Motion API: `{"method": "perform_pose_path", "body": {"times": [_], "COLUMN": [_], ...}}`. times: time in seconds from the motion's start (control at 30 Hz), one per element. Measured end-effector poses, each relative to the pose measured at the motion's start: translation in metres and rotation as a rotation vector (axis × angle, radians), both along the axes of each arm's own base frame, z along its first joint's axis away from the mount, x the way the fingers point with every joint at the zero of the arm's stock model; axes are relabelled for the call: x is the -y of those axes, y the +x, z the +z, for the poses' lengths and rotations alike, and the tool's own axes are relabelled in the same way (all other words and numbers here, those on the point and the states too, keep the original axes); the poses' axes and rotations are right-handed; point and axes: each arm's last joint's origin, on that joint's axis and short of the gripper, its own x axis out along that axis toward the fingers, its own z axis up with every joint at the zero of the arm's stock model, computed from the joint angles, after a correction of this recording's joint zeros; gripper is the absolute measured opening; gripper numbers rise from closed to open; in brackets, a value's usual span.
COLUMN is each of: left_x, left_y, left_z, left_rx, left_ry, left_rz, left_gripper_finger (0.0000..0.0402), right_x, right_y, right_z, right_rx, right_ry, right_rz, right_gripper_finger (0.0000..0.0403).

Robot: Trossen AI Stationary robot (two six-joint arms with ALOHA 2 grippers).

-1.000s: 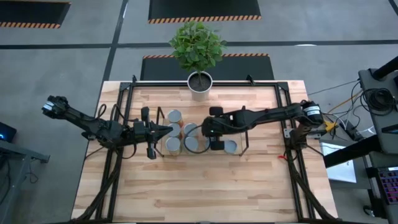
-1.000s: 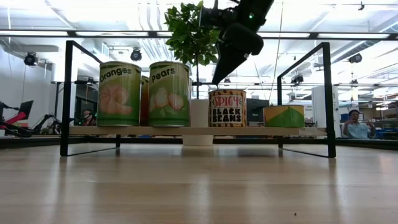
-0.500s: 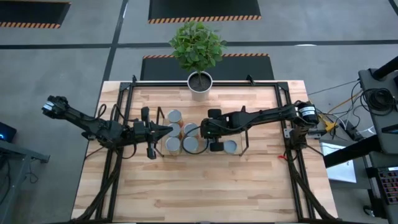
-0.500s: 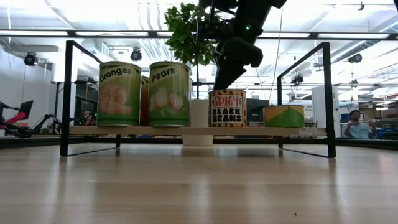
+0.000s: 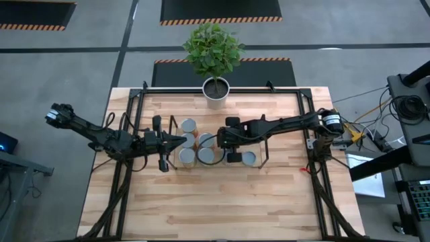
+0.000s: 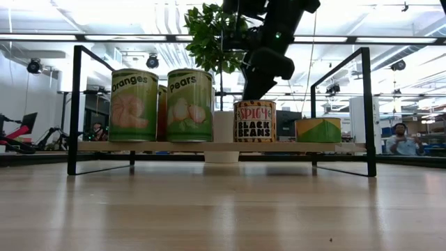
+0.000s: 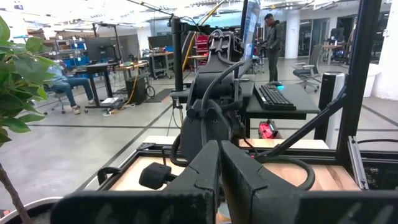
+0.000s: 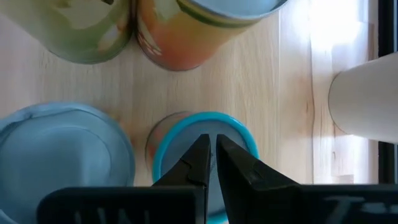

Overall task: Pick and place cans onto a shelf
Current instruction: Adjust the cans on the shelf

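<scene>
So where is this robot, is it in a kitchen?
Probably not a kitchen: it looks like a big robotics lab or workshop. Beyond the wooden table are desks with a keyboard, a person standing, and hazard-striped floor mats.

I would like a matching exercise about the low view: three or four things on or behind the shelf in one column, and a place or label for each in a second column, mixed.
Things:
1. Oranges can
2. Pears can
3. black beans can
4. short green and yellow can

Places in the low view:
a. directly under the right gripper
b. nearest the shelf's right end frame
c. nearest the shelf's left end frame
d. just in front of the white plant pot, second from the left

Pairs: 1-c, 2-d, 3-a, 4-b
</scene>
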Motion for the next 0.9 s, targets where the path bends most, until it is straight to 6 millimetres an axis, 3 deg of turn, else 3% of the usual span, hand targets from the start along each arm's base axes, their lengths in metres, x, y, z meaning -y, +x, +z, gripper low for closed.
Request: {"method": "perform_pose_path", "body": {"times": [0.9], "left_x": [0.0000], "left_y": [0.0000], "left_z": [0.0001], "left_rx": [0.000], "left_ry": [0.000], "left_rz": [0.000], "left_gripper_finger": [0.0000], "right_x": [0.0035], "right_y": [-0.0012], "right_z": [-0.0042], "right_rx": [-0.003], "right_ry": [-0.004], "right_rz": [-0.002], "right_gripper_finger": [0.0017]}}
